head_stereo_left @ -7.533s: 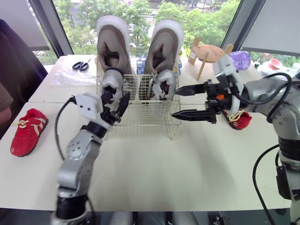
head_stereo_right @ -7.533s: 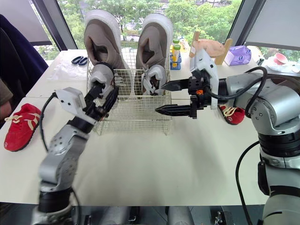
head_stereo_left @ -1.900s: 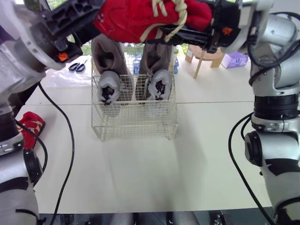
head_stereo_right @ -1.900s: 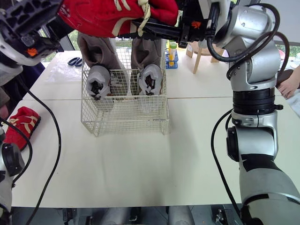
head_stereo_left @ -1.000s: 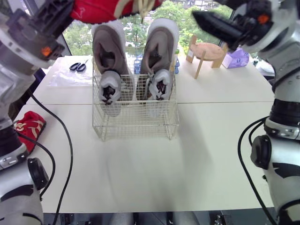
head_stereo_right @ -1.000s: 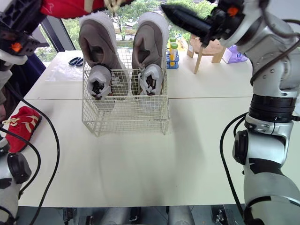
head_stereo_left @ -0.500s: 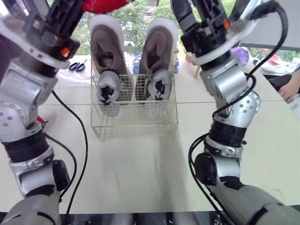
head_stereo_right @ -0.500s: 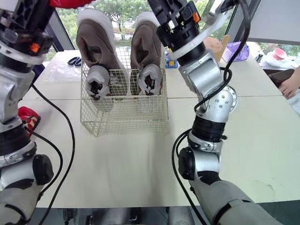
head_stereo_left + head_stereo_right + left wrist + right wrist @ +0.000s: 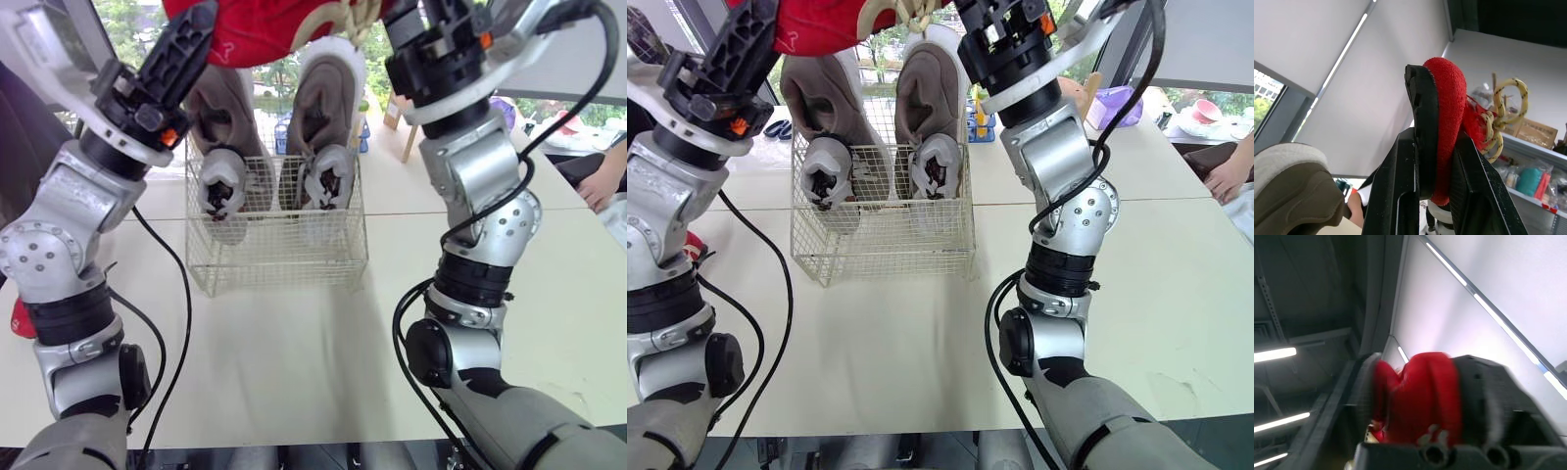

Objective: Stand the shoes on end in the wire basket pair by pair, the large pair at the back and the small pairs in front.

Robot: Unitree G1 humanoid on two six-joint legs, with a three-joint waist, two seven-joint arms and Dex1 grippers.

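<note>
High above the white table [image 9: 294, 343], pinching a small red shoe [image 9: 284, 24] between the black fingers [image 9: 1396, 196] of the left gripper [image 9: 1432, 147], black sole against one, red upper against the other, yellow laces hanging loose. Up alongside, with the right gripper [image 9: 1422, 391] at the same shoe; cannot tell whether gripping it. Seen below: a wire basket [image 9: 279, 250] holding the large brown pair [image 9: 328, 98] on end at the back and a small grey pair [image 9: 328, 176] upright just in front. Glimpsed behind the left arm, near the table's left edge: a second red shoe [image 9: 18, 318].
</note>
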